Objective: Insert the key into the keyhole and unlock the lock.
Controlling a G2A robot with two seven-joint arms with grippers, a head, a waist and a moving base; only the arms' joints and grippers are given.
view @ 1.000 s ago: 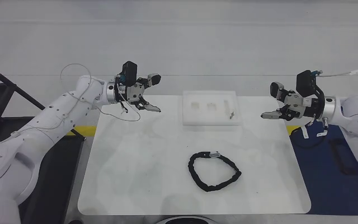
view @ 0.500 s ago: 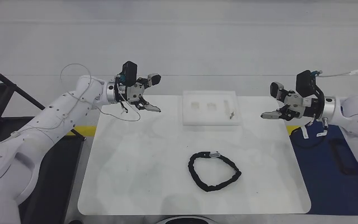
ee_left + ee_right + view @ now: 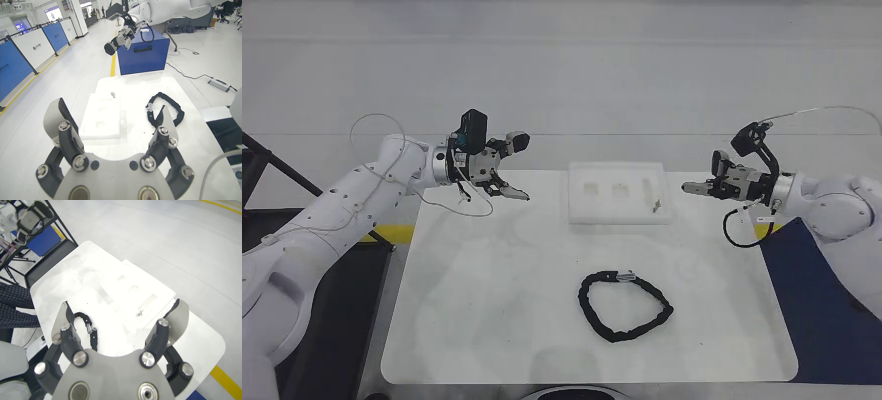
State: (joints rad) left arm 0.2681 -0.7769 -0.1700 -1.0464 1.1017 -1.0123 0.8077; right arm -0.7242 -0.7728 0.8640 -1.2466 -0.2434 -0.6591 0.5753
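A black fabric-covered chain lock [image 3: 624,305] lies in a loop in the middle of the white table, its metal lock end [image 3: 150,106] [image 3: 88,328] at the far side of the loop. A small key [image 3: 653,206] [image 3: 113,94] [image 3: 139,313] rests on the right part of the white foam tray [image 3: 618,192]. My left gripper [image 3: 514,168] hangs open over the table's far left corner, holding nothing. My right gripper [image 3: 700,183] is open and empty just right of the tray, still well above the key.
The foam tray [image 3: 103,115] has several shallow recesses and sits at the table's far edge. A blue cabinet [image 3: 141,55] stands beyond the table's right side, a black metal frame [image 3: 47,224] off its left. Yellow floor lines run beside the table.
My right arm has swung in from the table's right edge toward the tray, and its gripper is still moving, high above the key. The left arm has stayed still.
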